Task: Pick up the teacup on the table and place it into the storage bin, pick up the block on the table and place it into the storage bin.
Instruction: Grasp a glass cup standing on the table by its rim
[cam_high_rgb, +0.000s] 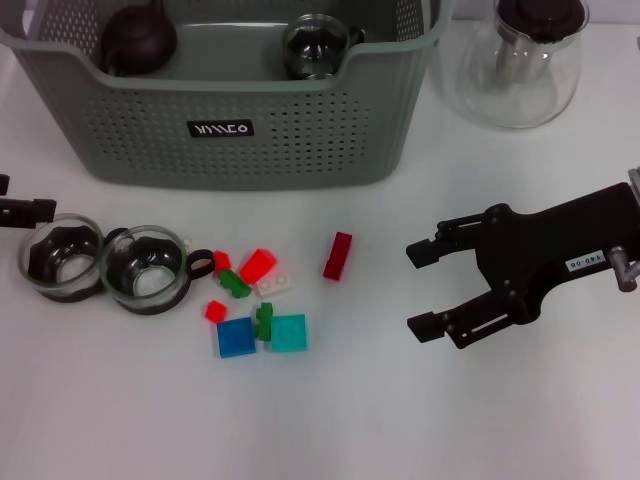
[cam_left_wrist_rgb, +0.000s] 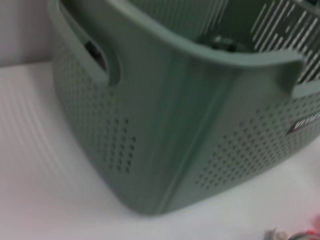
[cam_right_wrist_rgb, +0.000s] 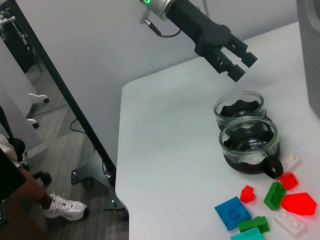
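Observation:
Two glass teacups (cam_high_rgb: 60, 262) (cam_high_rgb: 147, 267) stand side by side at the table's left, also seen in the right wrist view (cam_right_wrist_rgb: 239, 108) (cam_right_wrist_rgb: 248, 142). A red block (cam_high_rgb: 338, 255) lies alone at the centre. More small blocks (cam_high_rgb: 257, 300) in red, green, white, blue and cyan lie scattered right of the cups. The grey-green storage bin (cam_high_rgb: 230, 140) stands at the back and holds a dark teapot (cam_high_rgb: 138, 40) and a glass cup (cam_high_rgb: 315, 45). My left gripper (cam_right_wrist_rgb: 242, 67) hovers open just left of the cups. My right gripper (cam_high_rgb: 416, 288) hangs open and empty, right of the red block.
A clear glass teapot (cam_high_rgb: 515, 60) with a dark lid stands right of the bin. The left wrist view is filled by the bin's corner (cam_left_wrist_rgb: 165, 150) and handle cut-out (cam_left_wrist_rgb: 102, 60). The table's front edge drops to the floor.

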